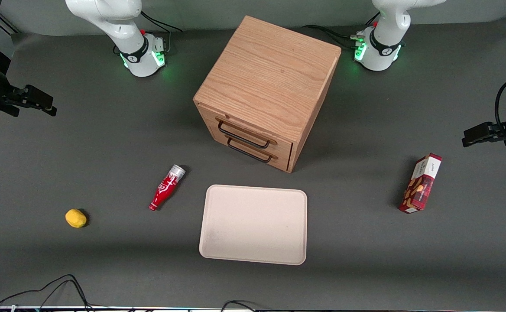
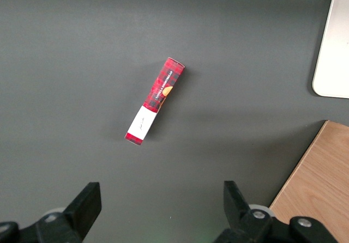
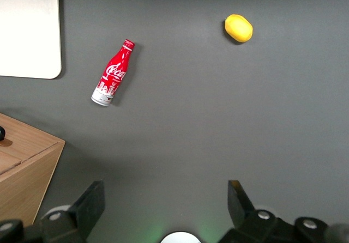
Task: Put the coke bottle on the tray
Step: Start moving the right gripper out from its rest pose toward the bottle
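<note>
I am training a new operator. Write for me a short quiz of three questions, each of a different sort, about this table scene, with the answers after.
1. True or false: the coke bottle already lies on the tray.
2. Multiple choice: what lies nearest to the coke bottle? A) the tray B) the red snack box C) the lemon
3. Short answer: is the gripper open or shut, and does it hold anything?

Key:
1. False. The bottle lies on its side on the table, beside the tray.
2. A.
3. Open and holding nothing, raised above the table at the working arm's end, away from the bottle.
</note>
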Action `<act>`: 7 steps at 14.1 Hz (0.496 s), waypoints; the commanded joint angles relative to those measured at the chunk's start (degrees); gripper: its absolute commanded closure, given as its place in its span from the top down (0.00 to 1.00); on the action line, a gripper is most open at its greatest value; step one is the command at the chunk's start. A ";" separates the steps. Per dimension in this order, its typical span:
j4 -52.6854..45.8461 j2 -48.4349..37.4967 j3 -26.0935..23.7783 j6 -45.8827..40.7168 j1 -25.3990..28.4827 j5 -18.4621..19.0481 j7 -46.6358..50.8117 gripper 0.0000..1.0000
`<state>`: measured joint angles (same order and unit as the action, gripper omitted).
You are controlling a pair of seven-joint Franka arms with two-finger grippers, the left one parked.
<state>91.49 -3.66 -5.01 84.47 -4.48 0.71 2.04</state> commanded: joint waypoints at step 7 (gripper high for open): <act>-1.75 3.74 -0.96 1.91 1.84 -1.15 6.90 1.00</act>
<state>91.44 -2.71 -5.70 85.06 -3.99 0.14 4.16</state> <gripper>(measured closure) 0.000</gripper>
